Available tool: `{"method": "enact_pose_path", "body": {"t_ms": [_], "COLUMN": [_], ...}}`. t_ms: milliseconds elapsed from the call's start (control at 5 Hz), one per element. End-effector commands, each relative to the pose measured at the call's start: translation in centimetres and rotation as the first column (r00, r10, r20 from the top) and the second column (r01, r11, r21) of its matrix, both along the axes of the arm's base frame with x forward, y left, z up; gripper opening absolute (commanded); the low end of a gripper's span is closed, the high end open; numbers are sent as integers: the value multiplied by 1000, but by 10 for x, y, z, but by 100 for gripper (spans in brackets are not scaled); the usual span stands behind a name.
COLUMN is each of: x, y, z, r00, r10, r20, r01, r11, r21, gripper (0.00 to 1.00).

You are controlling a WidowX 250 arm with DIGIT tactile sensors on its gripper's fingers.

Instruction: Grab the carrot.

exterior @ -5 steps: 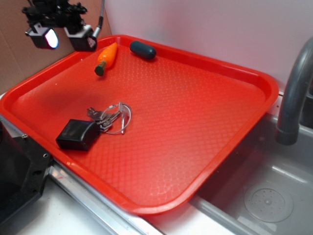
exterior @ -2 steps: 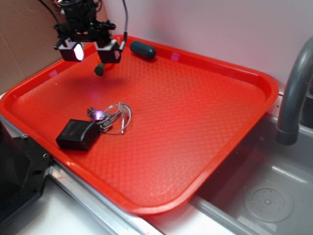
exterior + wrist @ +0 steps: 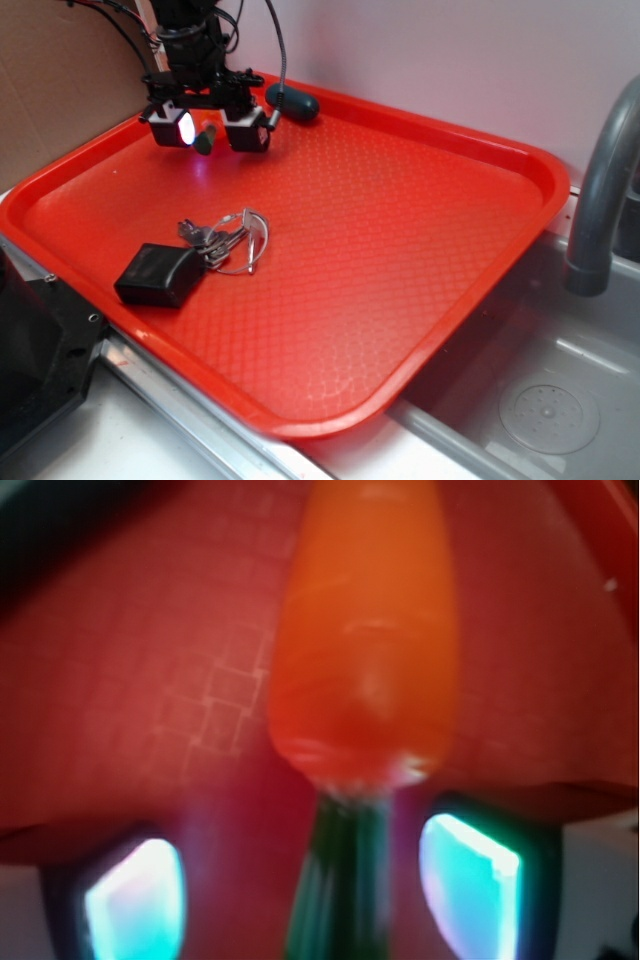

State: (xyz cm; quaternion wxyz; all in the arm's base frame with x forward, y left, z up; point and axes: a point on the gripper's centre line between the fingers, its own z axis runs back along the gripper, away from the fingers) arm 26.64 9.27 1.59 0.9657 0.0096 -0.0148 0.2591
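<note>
Wrist view: the carrot [image 3: 365, 670] is seen between the open jaws of the gripper [image 3: 210, 133], lying on the red tray [image 3: 400, 250].

The arm reaches down from the upper left, wrist pointing steeply downward. Its pincer [image 3: 210, 129] hangs low with fingers spread apart, one fingertip [image 3: 135, 900] at each side in the blurred wrist view.
</note>
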Motion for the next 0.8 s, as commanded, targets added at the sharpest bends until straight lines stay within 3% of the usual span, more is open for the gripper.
{"method": "enact_pose_path", "body": {"t_ms": [0,200,600], "x": [6,2,-2], "y": [16,19,17], "z": [-12,-9,-3], "r00": [1000,1000,999], "r10": [-27,-11,-28], "r20": [-7,21,36], "r01": [27,10,26], "r11": [999,1000,999], "r21": [25,30,39], "gripper": [100,0,0]}}
